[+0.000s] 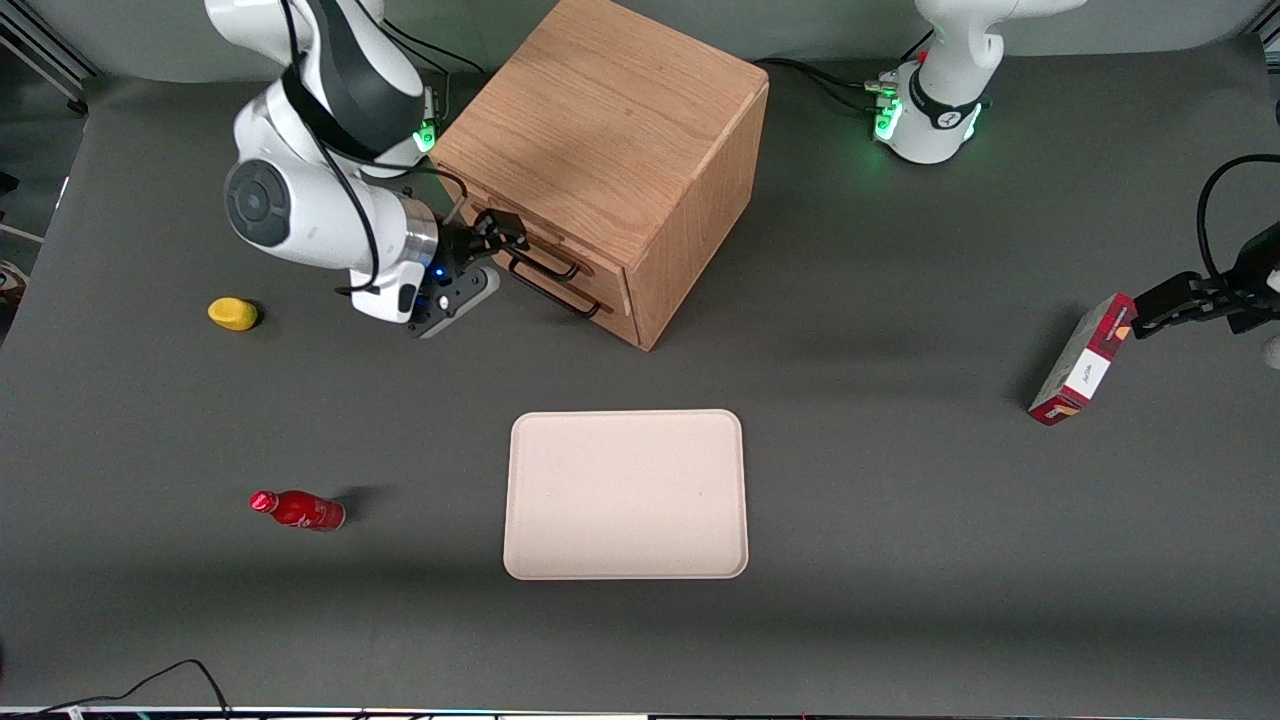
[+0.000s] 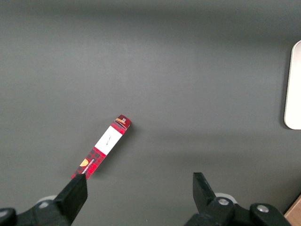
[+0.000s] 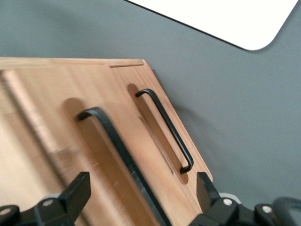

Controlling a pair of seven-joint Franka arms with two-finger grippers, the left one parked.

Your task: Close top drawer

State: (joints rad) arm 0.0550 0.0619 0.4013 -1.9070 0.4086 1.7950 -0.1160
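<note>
Gripper (image 1: pixel 497 238) at top drawer (image 1: pixel 540 252), upper left of frame.
Fingers (image 3: pixel 77 193) spread apart, straddling its black handle (image 3: pixel 120 155); nothing gripped.

On the dark grey table (image 1: pixel 900 560) we see an oak cabinet (image 1: pixel 610 150), beige tray (image 1: pixel 626 494), red bottle (image 1: pixel 297 509), yellow lemon-like object (image 1: pixel 233 313) and red carton (image 1: pixel 1082 360). Our gripper (image 1: pixel 500 235) hovers at the cabinet's front.
</note>
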